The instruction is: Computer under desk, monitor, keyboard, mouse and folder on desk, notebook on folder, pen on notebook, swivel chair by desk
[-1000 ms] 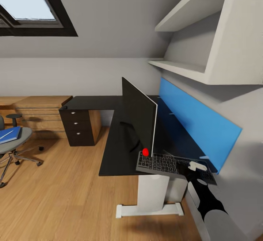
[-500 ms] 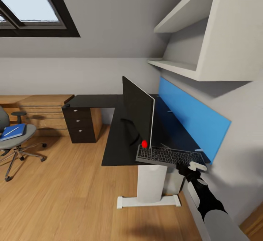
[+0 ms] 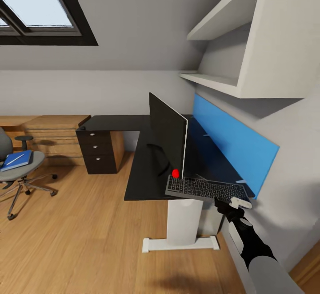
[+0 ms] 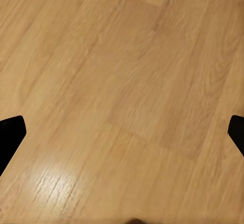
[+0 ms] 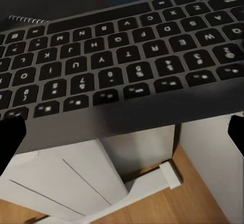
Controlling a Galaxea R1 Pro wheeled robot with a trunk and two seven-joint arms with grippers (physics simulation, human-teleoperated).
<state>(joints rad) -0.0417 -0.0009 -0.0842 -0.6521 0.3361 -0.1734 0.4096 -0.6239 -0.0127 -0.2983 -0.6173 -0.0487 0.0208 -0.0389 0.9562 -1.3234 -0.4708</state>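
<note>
On the near end of the desk (image 3: 142,169), at its right side, your keyboard (image 3: 205,188) lies across the glossy black top with its near edge hanging past the desk's front edge, just in front of the monitor (image 3: 168,136), which stands upright and edge-on to you with its red light (image 3: 175,173) low at the near corner. Your right gripper (image 3: 234,206) sits at the keyboard's near right corner; from the head view you cannot tell whether it is gripping the frame or merely beside it. Along your right wrist the keyboard (image 5: 122,71) lies close ahead, with the white desk leg (image 5: 76,178) below it, and the two dark fingertips (image 5: 10,137) sit far apart at the picture's edges, so that pincer reads as spread wide and holding nothing. Along your left wrist, the left gripper (image 4: 122,137) has its fingertips (image 4: 9,135) equally spread, over bare wooden floor (image 4: 127,82). Far to the left, well apart from the desk, the swivel chair (image 3: 18,171) carries the blue folder (image 3: 17,160) on its seat, with the white pen (image 3: 14,159) lying on top of it. Behind the monitor a blue panel (image 3: 235,145) runs along the right wall under white shelves (image 3: 231,45).
</note>
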